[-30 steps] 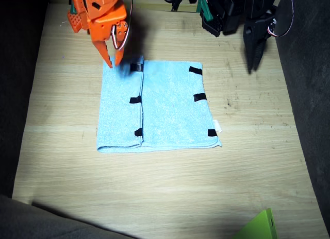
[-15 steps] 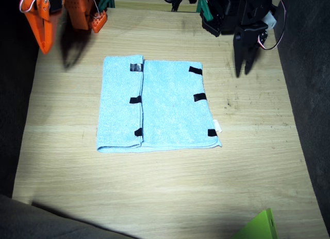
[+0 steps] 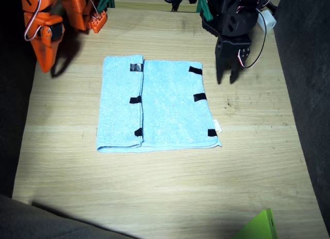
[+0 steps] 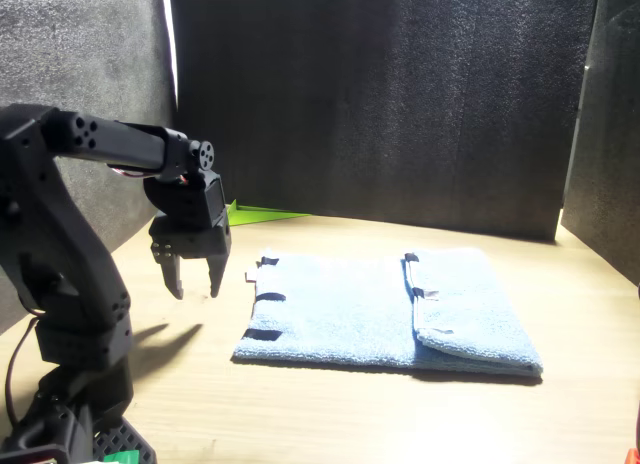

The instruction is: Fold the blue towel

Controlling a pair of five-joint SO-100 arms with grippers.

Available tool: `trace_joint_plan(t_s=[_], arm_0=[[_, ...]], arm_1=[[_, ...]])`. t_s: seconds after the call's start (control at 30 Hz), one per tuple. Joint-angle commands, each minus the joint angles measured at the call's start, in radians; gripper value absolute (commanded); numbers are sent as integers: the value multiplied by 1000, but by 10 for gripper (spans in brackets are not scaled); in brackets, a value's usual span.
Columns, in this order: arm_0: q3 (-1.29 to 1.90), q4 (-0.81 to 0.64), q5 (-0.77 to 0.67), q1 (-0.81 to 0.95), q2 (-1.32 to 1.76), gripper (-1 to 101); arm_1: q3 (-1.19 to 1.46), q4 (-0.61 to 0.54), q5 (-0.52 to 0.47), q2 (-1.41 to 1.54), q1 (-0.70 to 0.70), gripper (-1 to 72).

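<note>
Left end effector (image 3: 226, 80), black, two-fingered: released, fingers parted and pointing down, empty, hanging above bare wood just beside the towel's taped edge; also seen in front view (image 4: 191, 285). Right end effector (image 3: 45, 64), orange: raised over the tabletop's edge, well apart from the towel; finger state cannot be told. Light sky-blue rectangular terry towel (image 3: 170, 107): flat at centre of the pale wooden tabletop (image 3: 165, 187), one side flap folded over, black tape strips (image 3: 199, 97) along two edges, small white tag (image 3: 218, 126) at one edge.

blue towel (image 3: 157, 107) – partly folded, flat | left gripper (image 3: 225, 78) – jaws parted, beside towel
</note>
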Motion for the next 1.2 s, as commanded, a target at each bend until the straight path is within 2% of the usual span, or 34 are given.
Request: trace_joint_plan(t_s=[0.0, 0.47, 0.83, 1.17], arm_0=[[-74, 9, 8, -54, -23, 234], [-192, 57, 44, -238, -100, 214], [-337, 94, -29, -175, -339, 229], [-454, 143, -9, -176, -410, 219]], arm_1=[[6, -21, 3, 11, 3, -1], [-64, 8, 34, -140, 14, -1], [-64, 9, 34, -140, 12, -1], [-64, 9, 34, -140, 8, -1]])
